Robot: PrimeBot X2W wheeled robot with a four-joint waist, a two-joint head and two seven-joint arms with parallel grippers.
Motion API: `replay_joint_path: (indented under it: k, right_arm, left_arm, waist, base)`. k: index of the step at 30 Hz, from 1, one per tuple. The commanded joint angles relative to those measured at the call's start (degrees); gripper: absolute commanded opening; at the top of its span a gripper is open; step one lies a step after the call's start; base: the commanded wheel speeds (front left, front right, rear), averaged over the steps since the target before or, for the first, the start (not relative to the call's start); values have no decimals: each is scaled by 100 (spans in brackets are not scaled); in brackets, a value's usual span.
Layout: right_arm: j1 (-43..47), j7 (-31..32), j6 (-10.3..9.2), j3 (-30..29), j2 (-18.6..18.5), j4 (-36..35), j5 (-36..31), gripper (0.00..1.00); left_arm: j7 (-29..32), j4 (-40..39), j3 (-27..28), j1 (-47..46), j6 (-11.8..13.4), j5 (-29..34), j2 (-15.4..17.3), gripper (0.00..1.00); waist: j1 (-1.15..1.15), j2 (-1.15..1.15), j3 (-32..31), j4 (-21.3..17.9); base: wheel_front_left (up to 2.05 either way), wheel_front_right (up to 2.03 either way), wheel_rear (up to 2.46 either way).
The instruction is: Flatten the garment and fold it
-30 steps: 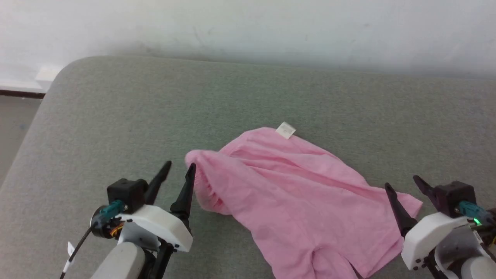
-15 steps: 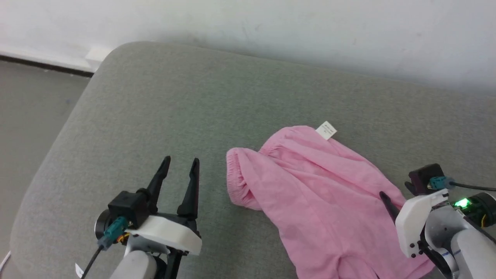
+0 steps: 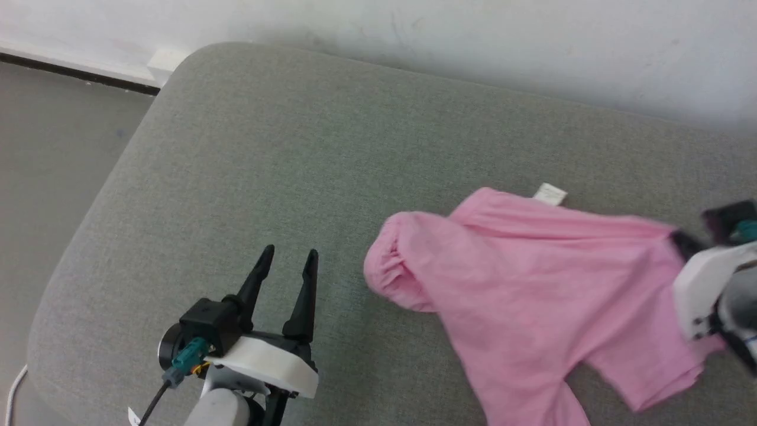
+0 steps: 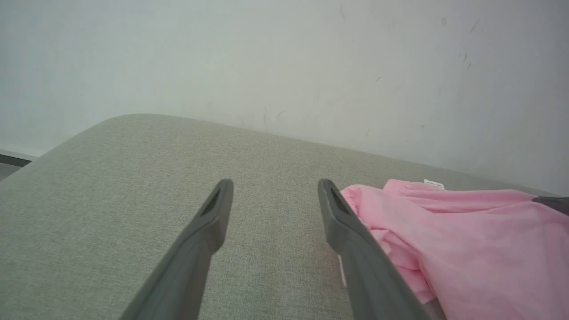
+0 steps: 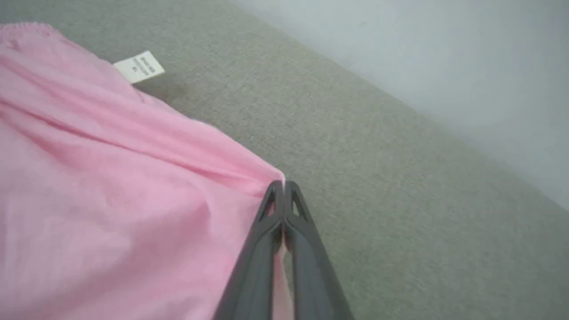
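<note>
Closest to me in the head view, my left gripper [image 3: 291,251] sits low over the grey cushion [image 3: 266,148]. Its two dark fingers are spread apart with nothing between them. In the left wrist view the same gripper [image 4: 275,182] frames bare cushion, and the garment [image 4: 466,231] lies just beside one finger.

The light pink garment [image 3: 532,266] lies on the cushion off to my right, its gathered waistband [image 3: 384,275] bunched at the end nearest my left gripper. My right gripper [image 3: 680,239] is at the garment's opposite corner. It is smeared in the head view, and the cloth there seems raised off the cushion, though I can't be sure. In the right wrist view its fingers [image 5: 262,249] are pressed together on a pinch of pink cloth, which runs to them in a taut ridge.

Farther back, the white label [image 3: 550,193] pokes out from the garment's far edge onto the cushion. Beyond that is the pale wall [image 3: 473,35], with floor [image 3: 47,148] at the left.
</note>
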Motion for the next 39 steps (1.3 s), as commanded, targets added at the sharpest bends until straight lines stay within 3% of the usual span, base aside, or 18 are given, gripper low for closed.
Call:
replay_joint_path:
  k: [1, 8, 13, 14, 15, 20, 26, 35, 39]
  right_arm:
    - [-205, -10, -13, -137, -168, -50, -38, 0]
    - [-844, 189, -13, -500, -956, 150, -295, 0]
    - [-1231, 157, -13, -541, -1311, 895, -488, 0]
    - [-1271, 150, -13, -532, -1282, 1086, -489, 22]
    - [-1300, 127, -13, -524, -1220, 1264, -461, 100]
    - [-1372, -209, -13, -432, -916, 1796, -465, 100]
    - [-1371, -973, -13, -435, -427, 1625, -404, 100]
    - [-442, -1854, -13, -395, 476, 151, -93, 100]
    - [310, -2014, -13, -548, 927, -710, -25, 100]
  left_arm:
    - [-28, 29, 24, 55, -71, 67, -44, 100]
    - [-28, 102, 60, -32, -287, 248, -251, 100]
    - [-28, 112, 101, -91, -402, 350, -369, 100]
    - [-28, 118, 110, -97, -419, 371, -389, 100]
    - [-28, 128, 118, -102, -435, 389, -408, 100]
    - [-28, 159, 163, -146, -500, 468, -494, 100]
    - [-28, 170, 237, -178, -585, 512, -558, 100]
    - [-22, 471, 135, -243, -713, 516, -585, 100]
    - [384, 884, -61, -573, -752, 439, -569, 100]
  waist:
    - [-1, 0, -21, -38]
    - [-1, 0, 67, -61]
    - [-1, 0, 221, -22]
    - [-1, 0, 242, -17]
    - [-1, 0, 260, -13]
    - [-1, 0, 308, -54]
    - [-1, 0, 153, -302]
    - [-1, 0, -200, -1008]
    - [-1, 0, -144, -1363]
  base:
    - [0, 0, 0]
    - [0, 0, 0]
    - [0, 0, 0]
    - [0, 0, 0]
    - [0, 0, 0]
    - [0, 0, 0]
    - [0, 0, 0]
    - [0, 0, 0]
    - [0, 0, 0]
